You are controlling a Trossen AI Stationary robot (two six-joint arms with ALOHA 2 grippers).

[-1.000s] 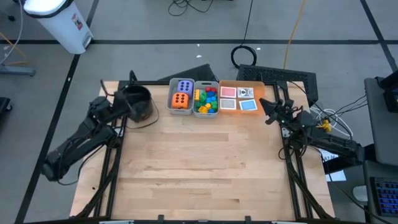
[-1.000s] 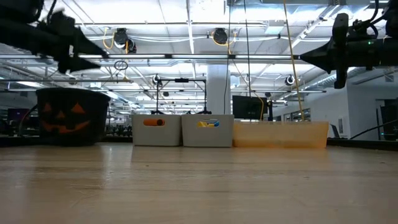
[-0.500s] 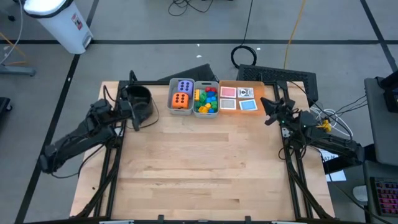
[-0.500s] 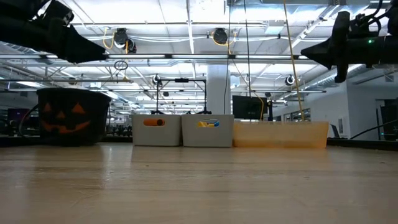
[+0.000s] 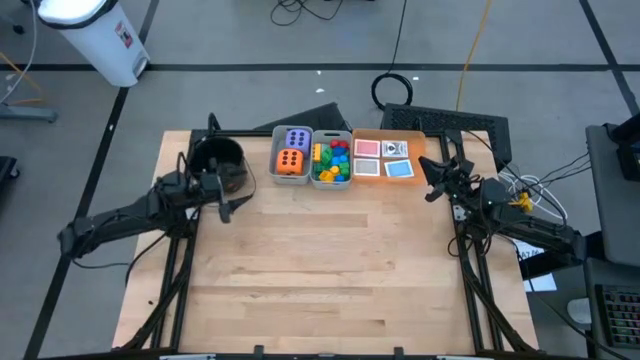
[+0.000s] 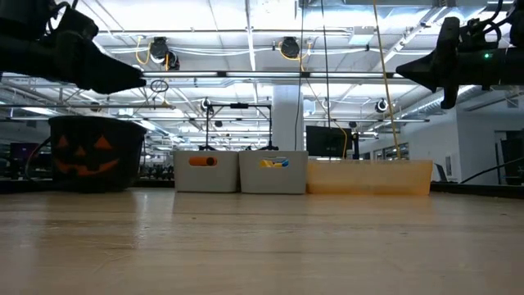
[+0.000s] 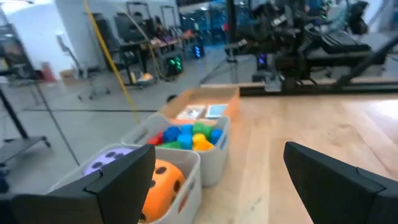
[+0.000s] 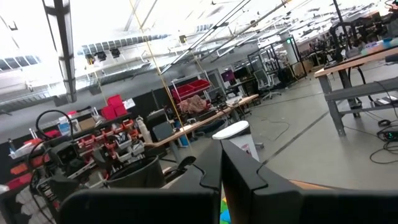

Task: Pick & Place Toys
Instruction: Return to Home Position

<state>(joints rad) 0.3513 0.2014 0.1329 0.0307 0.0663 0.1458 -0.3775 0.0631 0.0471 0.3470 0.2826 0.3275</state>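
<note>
- Writing first: there's honestly nothing here you can read. The cards (image 5: 367, 149) lying flat in the orange tray (image 5: 421, 150) show little pictures, two pinkish, one pale and one blue, but any print on them is too small to make out.
- The white container (image 5: 95, 35) on the floor past the table's far left corner has a red label. It's unreadable too.
- The closest thing to a marking is the orange jack-o'-lantern face on the black bucket (image 6: 92, 152) at the far left of the table (image 5: 320, 270).
- All the toys you can see are put away along the far edge. The purple die (image 5: 297, 139) and orange die (image 5: 291, 162) share the left grey bin (image 5: 275, 150), dots up, with the purple one farther back.
- The red, yellow, green and blue bricks (image 5: 332, 160) are piled in the right grey bin (image 5: 351, 170). The two bins touch side by side, and the tray sits just beside them.
- Your left arm reaches in high over the table's left edge. The left gripper (image 5: 225, 200) hangs in the air just beside the bucket, aimed toward the bins — its fingers (image 7: 93, 186) are spread wide with nothing between them.
- Your right arm is folded at the right edge. The right gripper (image 5: 428, 180) is up off the table, pointing at the tray's right end — its fingers (image 8: 249, 180) are pressed together and it's holding nothing.
</note>
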